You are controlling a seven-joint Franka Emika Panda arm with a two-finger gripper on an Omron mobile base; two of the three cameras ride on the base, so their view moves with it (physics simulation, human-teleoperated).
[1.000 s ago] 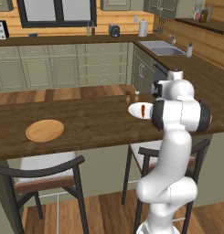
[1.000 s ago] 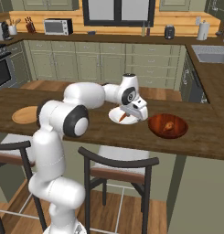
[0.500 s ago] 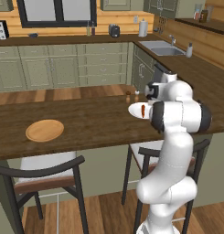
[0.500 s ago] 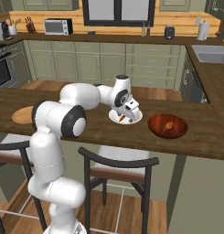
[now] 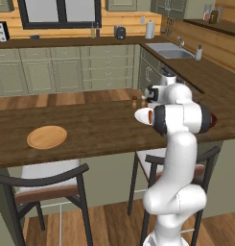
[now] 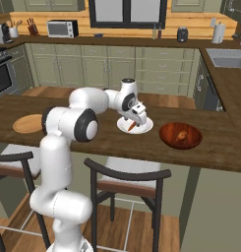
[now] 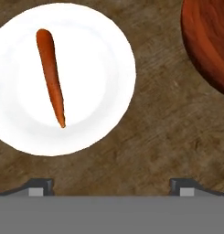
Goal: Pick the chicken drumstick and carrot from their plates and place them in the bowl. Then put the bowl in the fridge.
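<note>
Since a second ago the gripper (image 6: 135,119) has shifted only slightly, so it still hangs right over the white plate (image 6: 147,125), which looks to me like the approach for the second pick. From the hand camera the two fingertips (image 7: 38,186) sit wide apart with nothing between them, and the carrot (image 7: 50,74) lies flat across the white plate, thin tip pointing toward the gripper, thick end away. It's off to the left of the jaws' centre line though, so I'd guess the hand needs to shift over before closing. Just right of the plate on the wooden counter (image 6: 102,140) is the bowl, and the chicken drumstick (image 6: 179,135) is already sitting in it, so half the loading is done. Way over at the left end of the counter the wooden plate (image 5: 47,137) is bare. Fridge part comes later.
</note>
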